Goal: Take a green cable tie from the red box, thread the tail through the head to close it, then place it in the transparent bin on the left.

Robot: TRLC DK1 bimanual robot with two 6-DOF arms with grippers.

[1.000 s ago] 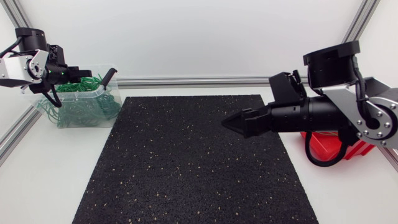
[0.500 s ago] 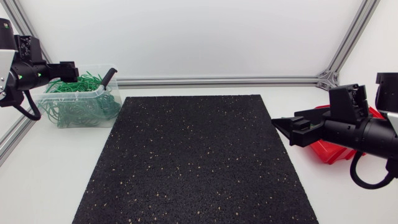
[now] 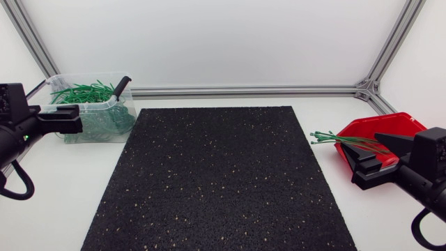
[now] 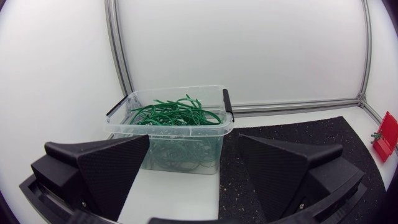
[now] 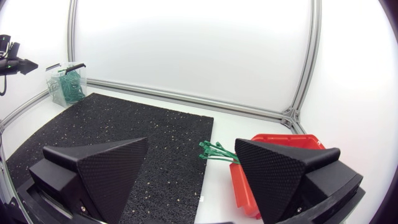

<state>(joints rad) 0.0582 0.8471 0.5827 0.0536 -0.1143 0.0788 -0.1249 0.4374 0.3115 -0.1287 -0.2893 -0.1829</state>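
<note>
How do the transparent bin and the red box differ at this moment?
The transparent bin is clear, left of the mat; the red box is opaque, right of it. The bin's ties are heaped loops; the box's ties lie straight, poking over its rim. Both hold green ties.

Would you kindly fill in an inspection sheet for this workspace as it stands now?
Surface: white table with black speckled rubber mat.
Job's things: red plastic box at right, green cable ties poking over its rim; transparent plastic bin at left, heaped with green ties.
Clutter: nothing seen.
Grippers: left gripper open, empty; right gripper open, empty.
Cables: black cable loop by the right arm.
Surroundings: silver frame rails along the table's edge.
</note>
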